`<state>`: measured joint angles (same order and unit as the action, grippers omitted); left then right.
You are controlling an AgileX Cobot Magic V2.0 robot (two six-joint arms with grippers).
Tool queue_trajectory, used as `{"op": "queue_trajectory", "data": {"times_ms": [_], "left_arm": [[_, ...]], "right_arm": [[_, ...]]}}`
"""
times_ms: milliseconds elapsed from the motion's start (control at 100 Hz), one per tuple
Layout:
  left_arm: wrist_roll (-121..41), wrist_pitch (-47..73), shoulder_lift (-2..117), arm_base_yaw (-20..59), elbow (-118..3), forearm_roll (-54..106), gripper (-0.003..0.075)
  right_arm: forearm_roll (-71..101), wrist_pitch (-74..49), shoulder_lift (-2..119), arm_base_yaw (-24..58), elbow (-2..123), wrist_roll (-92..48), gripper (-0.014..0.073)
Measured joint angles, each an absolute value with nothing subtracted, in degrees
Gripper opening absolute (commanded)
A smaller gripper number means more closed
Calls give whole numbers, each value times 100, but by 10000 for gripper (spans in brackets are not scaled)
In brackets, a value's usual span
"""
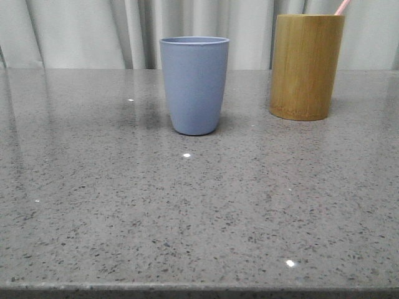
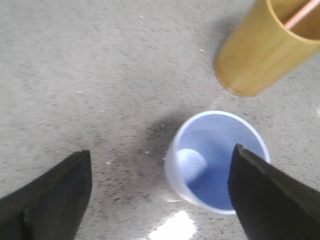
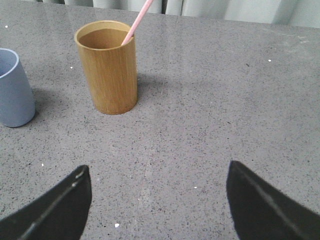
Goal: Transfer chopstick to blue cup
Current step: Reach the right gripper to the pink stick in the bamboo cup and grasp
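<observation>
The blue cup (image 1: 194, 84) stands upright near the middle of the grey table, empty inside as the left wrist view shows (image 2: 217, 160). A pale pink chopstick (image 1: 341, 7) leans out of the bamboo cylinder (image 1: 306, 66) at the back right; part of its shaft also shows in the wrist views (image 2: 301, 14) (image 3: 137, 22). My left gripper (image 2: 161, 152) hangs open above the table beside the blue cup, one finger over the rim. My right gripper (image 3: 157, 169) is open over bare table, short of the bamboo cylinder (image 3: 107, 66). Neither gripper shows in the front view.
Pale curtains (image 1: 124, 31) hang behind the table's far edge. The table's front edge (image 1: 199, 289) runs along the bottom of the front view. The blue cup (image 3: 14, 90) and bamboo cylinder stand about a cup's width apart.
</observation>
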<state>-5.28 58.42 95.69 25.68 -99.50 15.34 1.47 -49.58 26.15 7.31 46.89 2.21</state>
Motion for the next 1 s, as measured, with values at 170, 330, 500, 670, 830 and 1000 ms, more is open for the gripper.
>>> {"op": "queue_trajectory", "data": {"times_ms": [170, 330, 500, 670, 830, 1000], "left_arm": [[-528, 5849, 9295, 2105, -9848, 1485, 548], [-528, 5738, 8849, 1669, -9264, 1468, 548], [-528, 5367, 8119, 1306, -8245, 1469, 547], [-528, 4968, 7126, 1050, -7054, 1443, 547], [-528, 4774, 6186, 694, -6108, 1443, 548], [-528, 4755, 5339, 368, -5275, 1419, 547]], "right_arm": [[147, -4958, 2615, 731, 4689, 221, 561], [147, -4958, 2615, 731, 4689, 221, 561], [147, -4932, 2615, 731, 4689, 221, 561], [147, -4689, 2615, 731, 4689, 221, 561], [147, -4429, 2615, 731, 4689, 221, 561], [358, -3888, 2615, 731, 4619, 221, 561]]}}
